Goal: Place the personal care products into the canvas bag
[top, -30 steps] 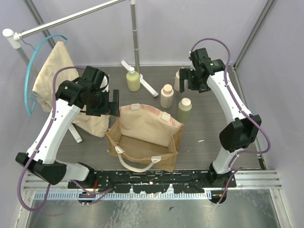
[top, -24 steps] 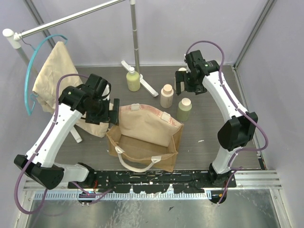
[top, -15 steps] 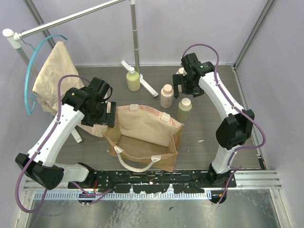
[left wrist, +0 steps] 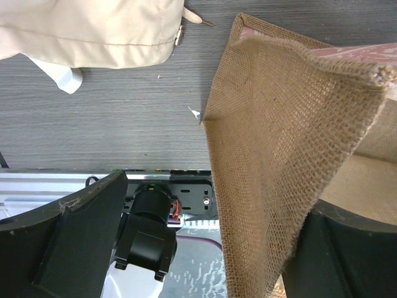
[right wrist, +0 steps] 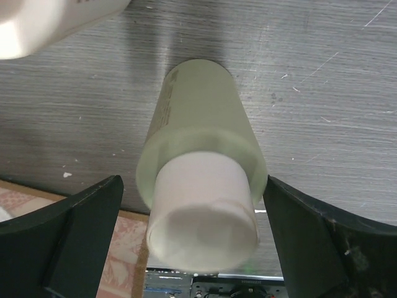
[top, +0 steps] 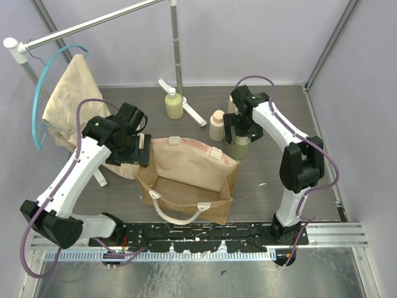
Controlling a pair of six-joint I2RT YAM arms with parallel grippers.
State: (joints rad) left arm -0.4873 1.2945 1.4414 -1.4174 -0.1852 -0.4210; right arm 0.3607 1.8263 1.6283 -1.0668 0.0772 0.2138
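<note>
The tan canvas bag (top: pixel 189 180) stands open in the middle of the table. My left gripper (top: pixel 142 149) is open at its left rim; in the left wrist view the bag's wall (left wrist: pixel 273 155) hangs between the wide-apart fingers of this gripper (left wrist: pixel 217 205). My right gripper (top: pixel 238 132) is open and straddles the olive-green bottle (top: pixel 240 146); in the right wrist view its cream cap (right wrist: pixel 205 220) sits between the fingers (right wrist: pixel 62 248) with small gaps. A cream bottle (top: pixel 217 125) stands just left of it. The second cream bottle is mostly hidden behind my right arm. The yellow-green pump bottle (top: pixel 174 104) stands further back.
A limp beige cloth (top: pixel 68 93) hangs on a blue hanger (top: pixel 41 105) at the left, from a rack with an upright pole (top: pixel 177 49) and a white foot (top: pixel 189 112). The cloth's hem (left wrist: pixel 93 31) lies close to the bag.
My right gripper has swung from the back right down and left over the olive-green bottle. My left gripper has moved slightly toward the front, onto the bag's left rim.
</note>
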